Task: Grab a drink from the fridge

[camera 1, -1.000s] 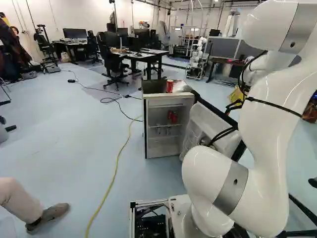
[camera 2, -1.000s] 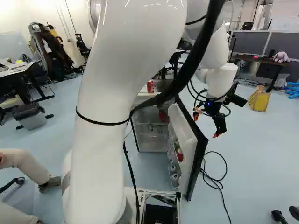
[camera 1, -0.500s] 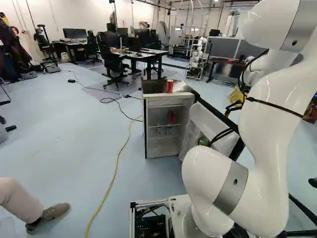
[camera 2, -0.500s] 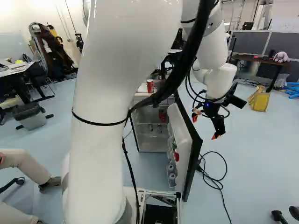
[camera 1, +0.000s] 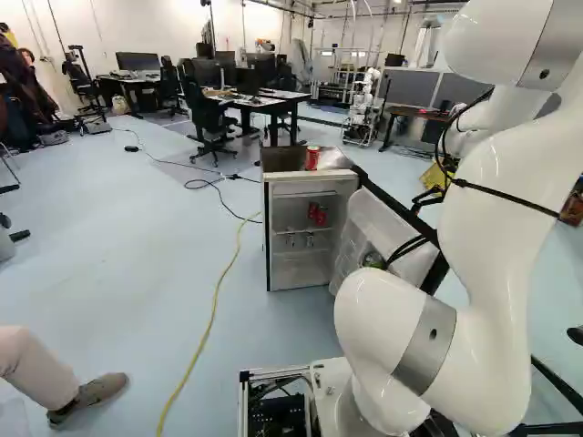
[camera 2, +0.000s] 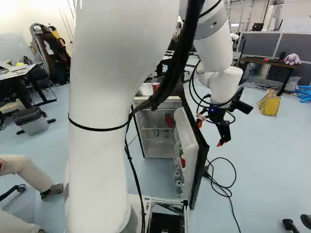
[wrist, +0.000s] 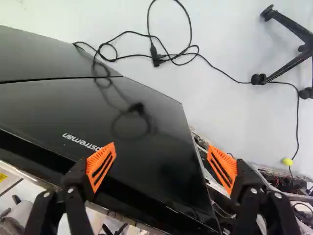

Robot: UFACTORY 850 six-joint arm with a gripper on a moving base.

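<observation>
Left base view: two red cans [camera 1: 319,217] together on an inner shelf [camera 1: 319,229] of the mini fridge [camera 1: 271,241]; just below, two small pale items [camera 1: 310,239], too small to identify. On top of the same fridge, upright near the front edge, another red can [camera 1: 311,158].

Right base view: fridge door [camera 2: 192,145] swung wide open, with door racks [camera 2: 179,160] in view. In those racks, a red item [camera 2: 182,162] and, lower down, two round pale tops [camera 2: 178,183]. Past the door, on its outer side, gripper [camera 2: 210,132] aimed downward, well apart from every red can.

Wrist view: gripper [wrist: 161,167] spread wide, with orange pads [wrist: 101,167] facing each other and nothing pinched. Ahead and between, the glossy black outer face of the door; cannot tell from here how near. On the floor beyond it, a looped black cable [wrist: 155,55] and, farther along, black wheeled legs [wrist: 288,63].

Farther out, in the left base view: yellow cable [camera 1: 214,314] along the floor beside the fridge, then a black office chair [camera 1: 209,118] by a desk [camera 1: 271,103] with monitors [camera 1: 261,68] behind. At the right of the right base view, a yellow container [camera 2: 270,105] on the floor.
</observation>
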